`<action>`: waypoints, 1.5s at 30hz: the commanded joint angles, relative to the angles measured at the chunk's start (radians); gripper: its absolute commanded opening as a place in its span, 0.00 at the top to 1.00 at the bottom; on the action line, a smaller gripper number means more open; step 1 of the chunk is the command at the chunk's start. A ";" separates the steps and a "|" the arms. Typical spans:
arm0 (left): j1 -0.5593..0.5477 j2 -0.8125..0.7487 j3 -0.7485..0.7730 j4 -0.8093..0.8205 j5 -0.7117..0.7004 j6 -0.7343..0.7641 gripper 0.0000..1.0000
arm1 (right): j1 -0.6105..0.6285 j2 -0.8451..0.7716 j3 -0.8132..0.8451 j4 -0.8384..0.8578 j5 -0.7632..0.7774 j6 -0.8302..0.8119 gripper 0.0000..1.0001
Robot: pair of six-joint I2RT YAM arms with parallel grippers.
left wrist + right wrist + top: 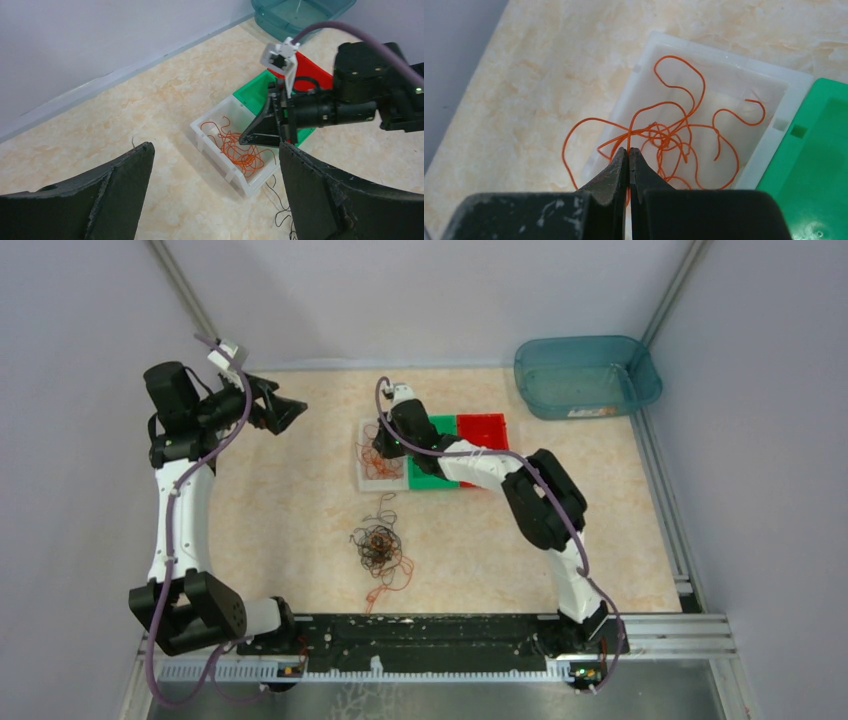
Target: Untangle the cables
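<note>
Right gripper (pixel 629 152) pinches an orange wire (pixel 674 135) above the white bin (pixel 794 80), far-centre of the table (pixel 290 510) — left gripper (pixel 215 150) gapes wide near the far-left corner; cable tangle (pixel 378 545) lies toward the near edge

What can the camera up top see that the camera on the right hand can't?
Only the top view shows the dark-and-orange tangle lying on the table, the teal tub, the red bin and the left gripper. Only the right wrist view shows, up close, the right gripper with its fingers shut on a strand of the orange cables, one loop hanging over the rim. Both show the white bin holding those cables and the green bin beside it.
</note>
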 commanded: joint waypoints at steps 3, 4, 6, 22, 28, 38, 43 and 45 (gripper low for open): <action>0.007 -0.003 0.018 -0.031 0.029 -0.003 0.00 | -0.007 0.135 0.202 -0.209 0.094 -0.131 0.98; 0.007 -0.005 0.019 -0.045 0.025 -0.001 0.00 | -0.008 0.144 0.207 -0.210 0.113 -0.139 0.94; 0.007 -0.015 0.016 -0.059 0.014 0.000 0.00 | -0.008 0.154 0.224 -0.213 0.127 -0.160 0.91; 0.008 -0.049 0.042 -0.166 -0.043 0.004 0.00 | 0.017 -0.155 0.219 -0.194 0.060 -0.307 0.38; 0.008 -0.073 0.040 -0.230 -0.065 0.050 0.00 | 0.031 -0.351 0.017 -0.222 0.118 -0.355 0.18; 0.009 -0.088 0.070 -0.356 -0.101 0.174 0.00 | 0.140 -0.758 -0.541 -0.168 0.096 -0.334 0.14; 0.008 -0.109 0.047 -0.374 -0.095 0.202 0.00 | 0.230 -0.832 -0.765 -0.050 -0.069 -0.293 0.19; 0.008 -0.112 0.045 -0.386 -0.079 0.203 0.00 | 0.261 -0.827 -0.836 0.003 -0.093 -0.283 0.22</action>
